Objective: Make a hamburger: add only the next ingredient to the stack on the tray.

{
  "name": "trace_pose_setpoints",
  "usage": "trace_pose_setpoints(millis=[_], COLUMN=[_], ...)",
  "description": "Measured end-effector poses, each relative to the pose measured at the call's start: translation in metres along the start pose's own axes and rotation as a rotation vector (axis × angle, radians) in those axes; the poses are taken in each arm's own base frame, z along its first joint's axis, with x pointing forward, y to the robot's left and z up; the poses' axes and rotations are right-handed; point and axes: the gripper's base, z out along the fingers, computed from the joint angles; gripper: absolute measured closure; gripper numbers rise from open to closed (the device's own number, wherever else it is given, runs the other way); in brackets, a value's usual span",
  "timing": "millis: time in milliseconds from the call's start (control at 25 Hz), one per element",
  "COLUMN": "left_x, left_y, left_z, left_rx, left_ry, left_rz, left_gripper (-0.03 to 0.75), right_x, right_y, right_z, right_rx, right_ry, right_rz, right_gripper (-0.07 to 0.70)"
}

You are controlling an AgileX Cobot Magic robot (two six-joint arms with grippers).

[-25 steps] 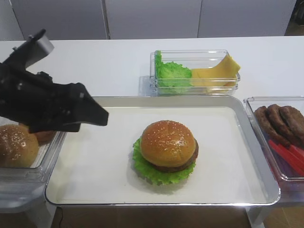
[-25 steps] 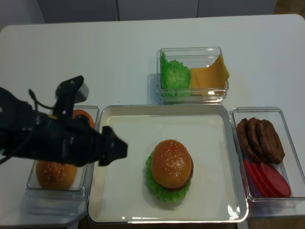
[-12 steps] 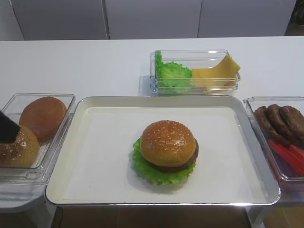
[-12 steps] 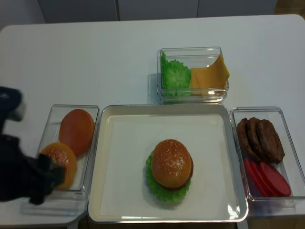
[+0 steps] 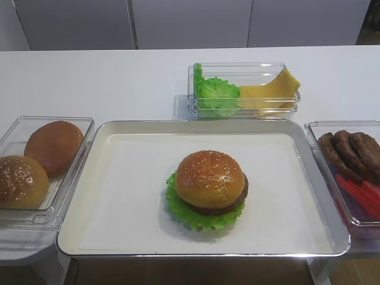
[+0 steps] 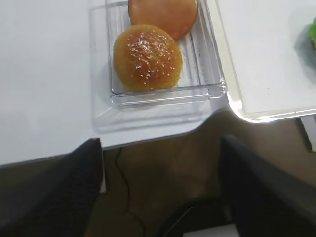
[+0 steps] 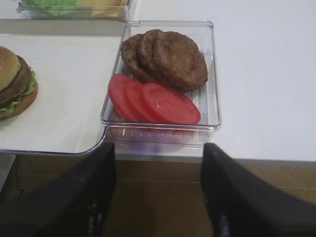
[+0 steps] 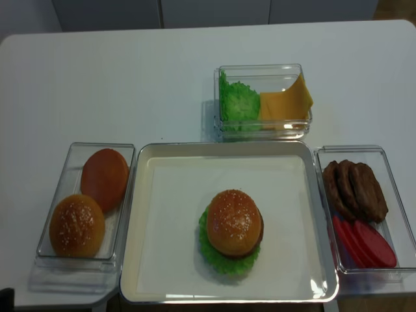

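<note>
— The left arm's gone from over the tray (image 5: 83, 178); a second ago it hung black across the left side, and both overhead views are clear of it.

— Where did it end up?

— Pulled back off the table's near edge. Its own camera shows the left gripper (image 6: 160, 197) over the floor, two dark fingers (image 6: 54, 192) standing wide apart with nothing between them, looking down at the bun box (image 6: 158, 94).

— And the sesame bun top (image 5: 209, 179)?

— Sitting on the hamburger (image 8: 231, 232) in the middle of the tray, over the patty (image 5: 222, 208), lettuce (image 5: 187, 211) frilling out underneath. Another seeded bun (image 5: 21, 181) and a smooth one (image 5: 53, 147) lie in the box just left of the tray.

— The right side?

— The right gripper (image 7: 158, 192) hangs beyond the table edge too, jaws spread, empty, facing the box of patties (image 7: 165, 57) and tomato slices (image 7: 155, 102). Behind the tray there's a box of lettuce and cheese (image 5: 243, 89).
</note>
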Motion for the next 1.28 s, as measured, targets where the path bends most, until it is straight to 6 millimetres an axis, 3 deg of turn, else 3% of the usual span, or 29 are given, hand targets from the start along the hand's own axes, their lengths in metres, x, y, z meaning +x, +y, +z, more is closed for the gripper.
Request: trace_pose_setpoints(millis=[360,560,760,1080,1280], left_x=[0.048,0.062,0.065,0.075,0.073], left_y=[0.012,0.016,0.015,0.013,0.012], left_z=[-0.032,-0.04,-0.032,0.006,0.013], left_rx=[0.056,0.071,0.062,0.044,0.043], left_ry=[-0.253,-0.325,-0.299,-0.182,-0.204], left_rz=[-0.057,-0.064,-0.064,-0.052,-0.047], left_gripper=[0.184,0.188,0.206,0.216,0.218], right_x=[0.0,0.0,0.0,0.0,0.0], right_y=[0.0,0.0,0.0,0.0,0.0], right_z=[0.0,0.0,0.0,0.0,0.0], right_rx=[0.0,0.0,0.0,0.0,0.0], right_ry=[0.0,0.0,0.0,0.0,0.0], right_rz=[0.0,0.0,0.0,0.0,0.0], right_gripper=[0.216,0.216,0.216,0.216,0.216])
